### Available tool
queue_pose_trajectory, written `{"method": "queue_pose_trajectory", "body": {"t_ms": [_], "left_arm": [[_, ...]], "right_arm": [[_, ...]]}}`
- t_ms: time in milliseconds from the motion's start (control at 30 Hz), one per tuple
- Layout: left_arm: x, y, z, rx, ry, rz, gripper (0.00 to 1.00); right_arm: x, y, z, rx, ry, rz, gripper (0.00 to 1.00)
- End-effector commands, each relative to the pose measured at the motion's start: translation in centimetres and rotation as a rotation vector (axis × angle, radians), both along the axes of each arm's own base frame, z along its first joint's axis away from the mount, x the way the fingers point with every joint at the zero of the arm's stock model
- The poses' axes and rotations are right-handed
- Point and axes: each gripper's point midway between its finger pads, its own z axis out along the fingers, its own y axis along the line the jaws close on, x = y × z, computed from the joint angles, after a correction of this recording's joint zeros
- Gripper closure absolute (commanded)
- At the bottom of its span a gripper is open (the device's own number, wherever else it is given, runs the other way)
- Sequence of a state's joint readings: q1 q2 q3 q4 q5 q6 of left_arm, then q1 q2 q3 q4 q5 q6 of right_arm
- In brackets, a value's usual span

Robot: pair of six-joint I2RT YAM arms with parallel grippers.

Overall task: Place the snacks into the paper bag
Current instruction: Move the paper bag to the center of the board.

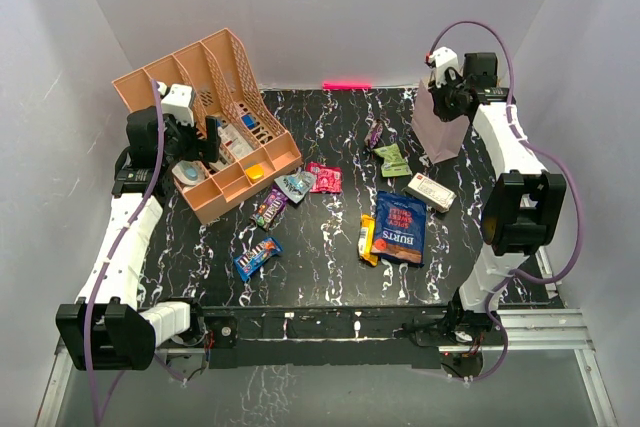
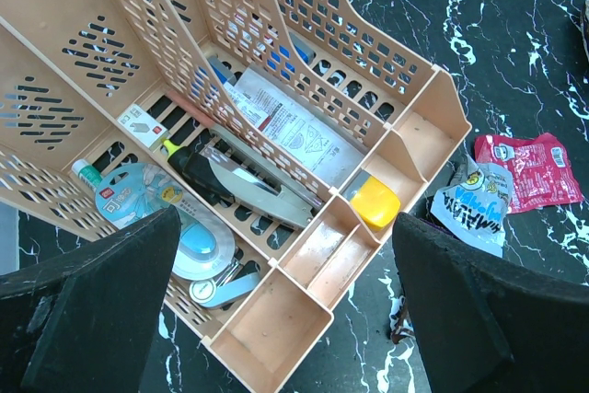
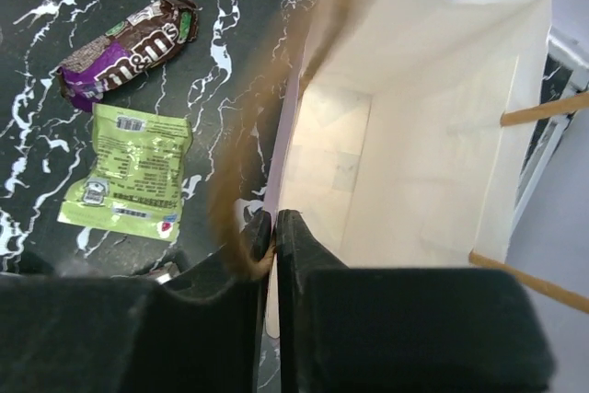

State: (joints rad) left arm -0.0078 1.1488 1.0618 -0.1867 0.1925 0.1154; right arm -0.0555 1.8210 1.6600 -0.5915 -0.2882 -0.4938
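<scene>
The pale lilac paper bag (image 1: 440, 134) stands upright at the back right, and the right wrist view looks down into its empty inside (image 3: 414, 135). My right gripper (image 1: 447, 97) (image 3: 275, 227) is shut on the bag's left wall, beside a cord handle (image 3: 235, 181). Snacks lie loose on the table: a dark blue crisp bag (image 1: 400, 227), a yellow bar (image 1: 367, 239), a pink packet (image 1: 324, 177) (image 2: 529, 170), a green packet (image 1: 393, 160) (image 3: 129, 177) and a brown packet (image 3: 129, 52). My left gripper (image 1: 200, 142) (image 2: 285, 223) hangs open over the organiser.
The peach organiser (image 1: 225, 72) (image 2: 267, 338) fills the back left, with small items among its dividers. A white box (image 1: 431, 192) lies in front of the bag. A blue bar (image 1: 257, 257) and a purple packet (image 1: 268, 209) lie left of centre.
</scene>
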Motion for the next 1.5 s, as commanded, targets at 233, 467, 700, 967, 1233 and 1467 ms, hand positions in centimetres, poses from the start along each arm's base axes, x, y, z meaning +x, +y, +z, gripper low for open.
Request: {"method": "queue_pose_trajectory", "body": {"t_ms": [233, 467, 700, 967, 1233, 1467], "left_arm": [[-0.5, -0.1, 1.3, 0.000, -0.048, -0.015, 0.02], [-0.7, -0.3, 1.3, -0.008, -0.048, -0.024, 0.02], [-0.7, -0.5, 1.2, -0.013, -0.049, -0.031, 0.02], [-0.7, -0.5, 0.7, -0.012, -0.043, -0.033, 0.02], [-0.5, -0.5, -0.3, -0.007, -0.028, -0.039, 0.02], [-0.5, -0.4, -0.6, 0.000, -0.025, -0.039, 0.02]], "right_arm": [[-3.2, 0.0, 4.1, 0.063, -0.022, -0.070, 0.92], [-6.6, 0.8, 3.0, 0.114, 0.053, -0.096, 0.92], [-8.7, 0.4, 2.3, 0.114, 0.039, -0.151, 0.92], [-10.3, 0.9, 1.9, 0.161, 0.080, -0.186, 0.92], [-9.9, 0.0, 2.2, 0.170, 0.048, -0.275, 0.92], [-8.3, 0.1, 1.3, 0.184, 0.045, -0.274, 0.92]]}}
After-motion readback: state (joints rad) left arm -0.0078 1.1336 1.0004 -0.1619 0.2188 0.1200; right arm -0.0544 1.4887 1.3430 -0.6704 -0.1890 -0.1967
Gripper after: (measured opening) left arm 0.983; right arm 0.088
